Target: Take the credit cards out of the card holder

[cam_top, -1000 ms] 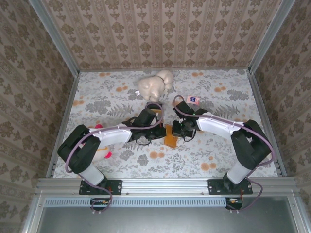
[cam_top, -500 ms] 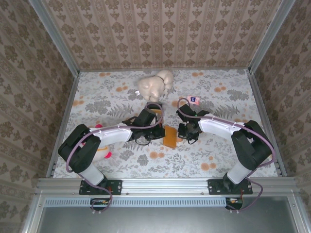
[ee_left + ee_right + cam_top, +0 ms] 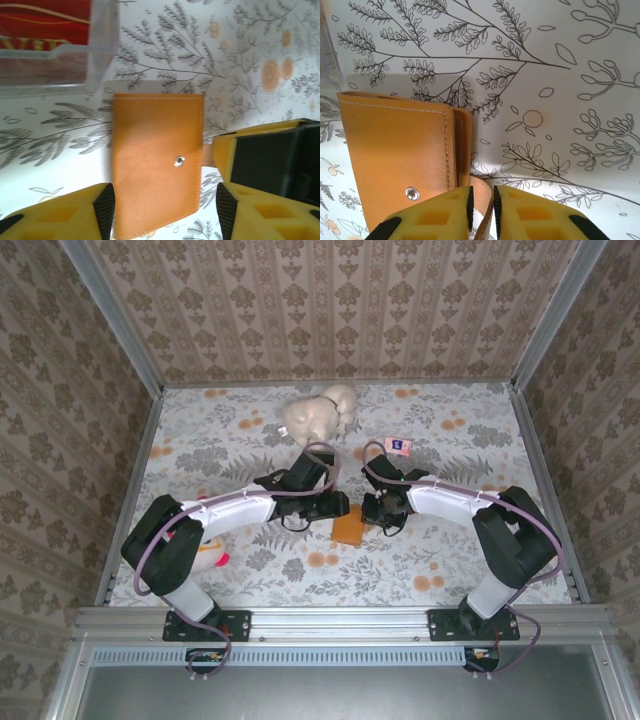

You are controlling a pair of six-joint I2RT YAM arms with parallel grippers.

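Under right wrist, right pincer (image 3: 482,202) part open around card holder (image 3: 395,150) flap — left pincer (image 3: 163,202) spread

The card holder (image 3: 400,150) lies folded, its inside hidden. In the right wrist view its lower end disappears behind the right gripper (image 3: 483,194). A tan flap sits in the narrow gap between the fingers, and whether they press it cannot be told. In the left wrist view a clear box (image 3: 102,45) is cut off by the top and left edges. The red item (image 3: 45,20) inside it is blurred and its pale lettering unreadable.
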